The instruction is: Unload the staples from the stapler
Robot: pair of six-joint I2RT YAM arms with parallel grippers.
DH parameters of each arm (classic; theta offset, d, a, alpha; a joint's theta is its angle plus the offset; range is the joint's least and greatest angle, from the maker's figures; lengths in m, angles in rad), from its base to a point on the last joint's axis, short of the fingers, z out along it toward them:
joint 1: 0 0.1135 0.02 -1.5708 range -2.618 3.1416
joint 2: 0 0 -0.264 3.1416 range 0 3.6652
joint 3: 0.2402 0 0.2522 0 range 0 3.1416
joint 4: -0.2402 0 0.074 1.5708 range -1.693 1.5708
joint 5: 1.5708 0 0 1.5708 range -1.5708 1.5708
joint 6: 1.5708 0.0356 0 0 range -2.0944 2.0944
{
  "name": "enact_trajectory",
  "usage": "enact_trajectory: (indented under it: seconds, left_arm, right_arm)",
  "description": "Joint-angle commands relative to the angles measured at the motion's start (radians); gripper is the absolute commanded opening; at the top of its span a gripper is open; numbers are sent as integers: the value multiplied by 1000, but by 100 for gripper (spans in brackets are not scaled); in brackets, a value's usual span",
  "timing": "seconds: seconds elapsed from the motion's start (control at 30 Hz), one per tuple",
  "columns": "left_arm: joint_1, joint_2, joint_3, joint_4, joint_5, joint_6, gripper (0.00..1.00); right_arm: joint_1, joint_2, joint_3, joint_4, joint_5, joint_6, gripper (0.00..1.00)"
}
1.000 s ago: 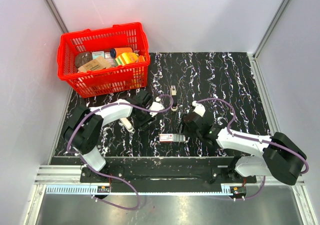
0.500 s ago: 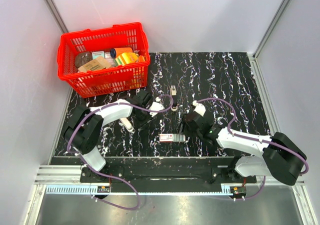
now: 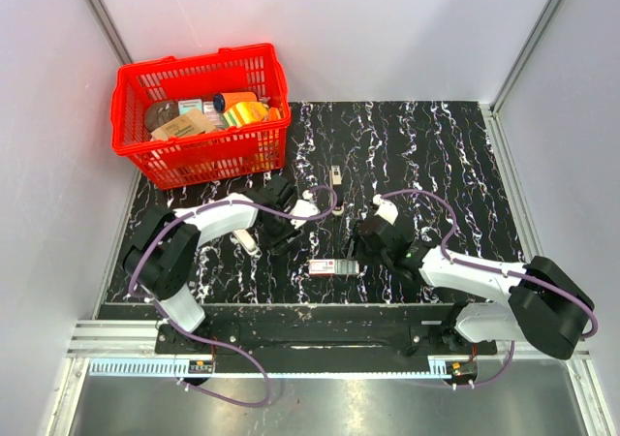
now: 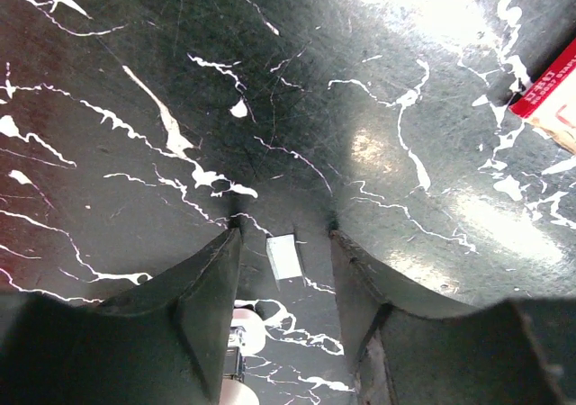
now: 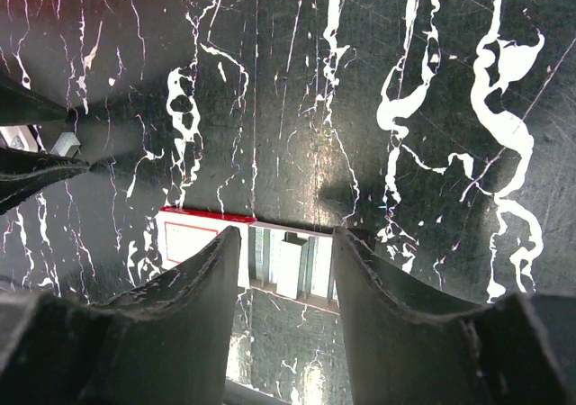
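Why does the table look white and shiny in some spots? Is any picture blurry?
Left wrist: light glare whitens the glossy table at top right, and the near fingers look dark and soft. Right wrist: fainter sheen mid-frame, with its fingers blurred too. Top external: evenly lit and sharp.

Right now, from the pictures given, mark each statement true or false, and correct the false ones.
1. The red basket holds several items. True.
2. The stapler lies in the basket. False: it lies on the table, outside the basket.
3. The left gripper is open. True.
4. The right gripper is shut on the small red box. False: its fingers stand apart, over the box.
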Motion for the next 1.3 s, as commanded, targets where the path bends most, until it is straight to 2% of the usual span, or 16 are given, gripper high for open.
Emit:
enact_trajectory:
  seconds: [0.0, 0.17, 0.27, 0.37, 0.63, 0.8, 0.93, 1.1, 1.27]
  left_arm:
    - [-3, -6, -35, -39, -16, 0, 46]
    - [-6, -14, -43, -52, -19, 5, 34]
    - [-9, -14, -41, -68, -14, 11, 20]
    - [-13, -14, -29, -85, -14, 14, 1]
    - [-16, -45, 63, -156, -8, 6, 0]
    - [-16, -74, 219, -240, 22, -9, 0]
    - [-15, -104, 374, -305, 99, -51, 0]
    - [-3, -143, 592, -312, 277, -141, 0]
    - [134, -118, 791, -250, 701, -352, 0]
  right_arm:
    - [-11, -5, 0, 37, -1, 1, 51]
    - [-13, -8, -1, 37, -1, 3, 50]
    - [-13, -11, 0, 37, -1, 3, 50]
    - [-13, -16, -3, 36, -2, 1, 49]
    - [-14, -56, -3, 24, 7, -6, 48]
    - [-13, -105, 8, -2, 15, -28, 47]
    - [-13, -163, 40, -7, 15, -85, 46]
    - [-13, -207, 169, -1, -63, -215, 52]
    - [-13, -269, 289, 39, -189, -258, 56]
